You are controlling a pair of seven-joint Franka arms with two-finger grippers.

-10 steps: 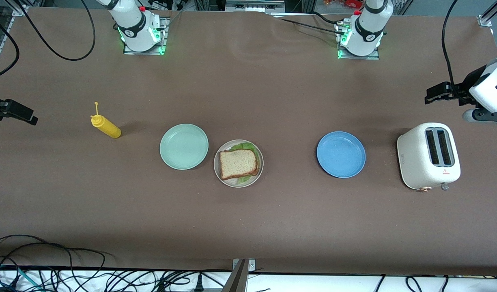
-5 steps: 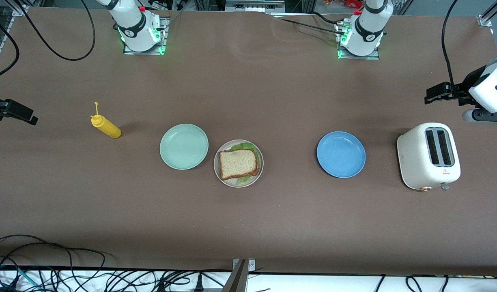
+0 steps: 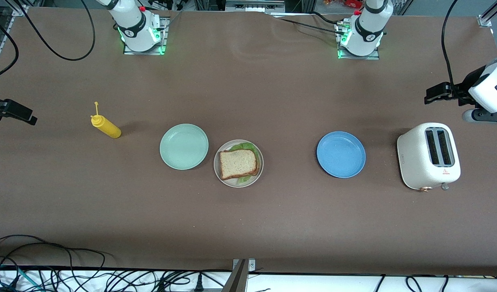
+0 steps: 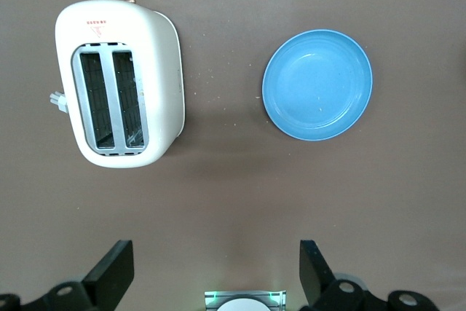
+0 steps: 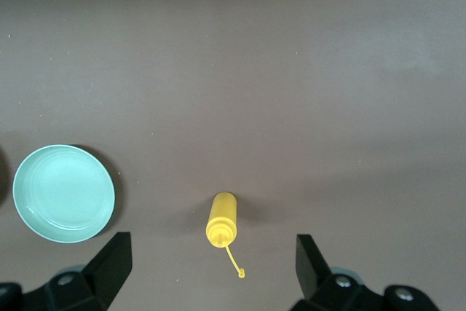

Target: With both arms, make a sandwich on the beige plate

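The sandwich (image 3: 237, 163) lies on the beige plate (image 3: 226, 180) in the middle of the table. Its top bread slice is tan with a brown crust, and green lettuce (image 3: 244, 146) sticks out from under it. My left gripper (image 3: 439, 93) hangs open and empty over the left arm's end of the table, by the toaster. In the left wrist view the left gripper (image 4: 216, 274) has its fingers wide apart with bare table under them. My right gripper (image 3: 13, 111) waits open and empty over the right arm's end; the right gripper (image 5: 211, 271) looks down on the yellow bottle.
A mint-green plate (image 3: 183, 146) (image 5: 64, 193) sits just beside the beige plate on the right arm's side. A blue plate (image 3: 341, 154) (image 4: 317, 84) and a white toaster (image 3: 429, 156) (image 4: 120, 84) stand toward the left arm's end. A yellow squeeze bottle (image 3: 106, 126) (image 5: 222, 218) lies toward the right arm's end.
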